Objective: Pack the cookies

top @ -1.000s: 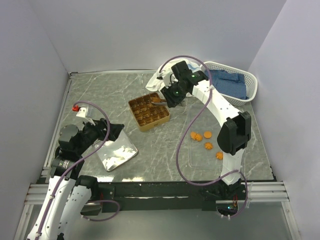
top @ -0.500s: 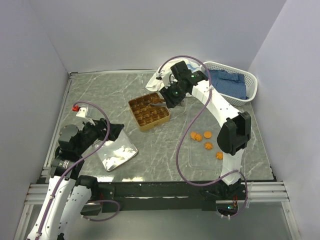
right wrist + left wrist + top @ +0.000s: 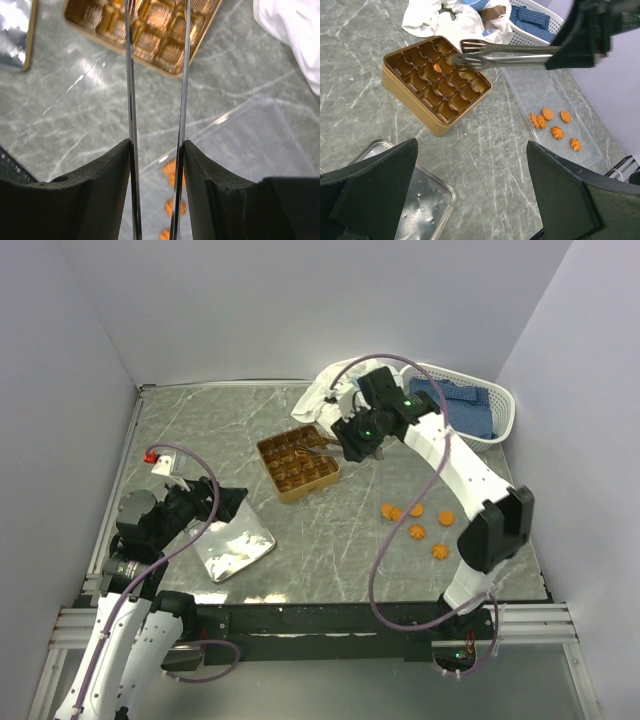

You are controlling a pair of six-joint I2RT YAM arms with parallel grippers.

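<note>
A: Where do we see the cookies [image 3: 417,532]?
B: We count six loose on the clear tray [image 3: 535,85] at the table's [image 3: 200,430] right side, and one more cookie [image 3: 437,67] lying in a compartment of the golden tin [image 3: 410,107]. The tin sits near the table's middle, apart from that tray.
A: And our end effectors?
B: Our right end effector [image 3: 156,145] is clamped on metal tongs [image 3: 505,60], whose tips stand apart above the tin with nothing between them. Our left end effector [image 3: 470,175] gapes fully wide, gripping nothing, near a silvery tray [image 3: 430,200]
</note>
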